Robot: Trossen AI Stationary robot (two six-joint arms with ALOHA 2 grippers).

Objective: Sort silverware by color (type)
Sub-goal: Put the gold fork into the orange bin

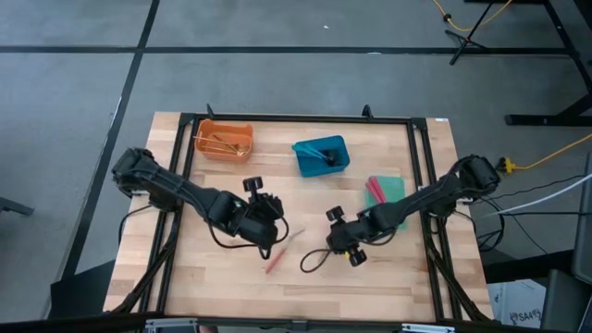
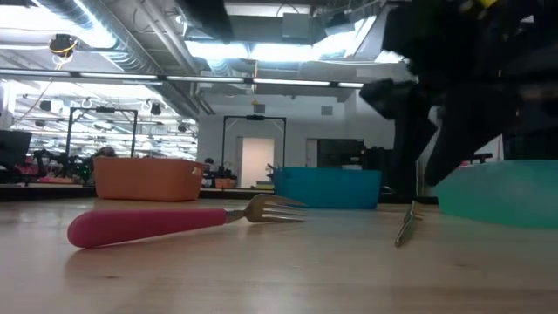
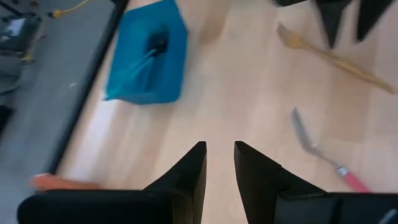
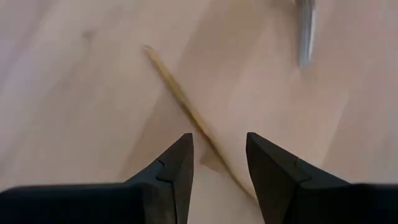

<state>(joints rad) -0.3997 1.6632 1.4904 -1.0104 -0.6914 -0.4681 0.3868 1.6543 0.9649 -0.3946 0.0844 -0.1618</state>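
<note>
On the desk (image 1: 222, 277) between both arms, the right hand (image 4: 217, 163) hovers parted and empty astride a thin gold utensil (image 4: 180, 99), light, stiff, likely slippery, best pinched mid-handle, while the narrowly parted, empty left hand (image 3: 219, 168) waits near the red-handled fork (image 2: 174, 222).

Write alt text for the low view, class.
A red-handled fork lies on the wooden table close to the camera. Behind stand an orange bin, a blue bin and a green bin, under dark robot arms.
</note>
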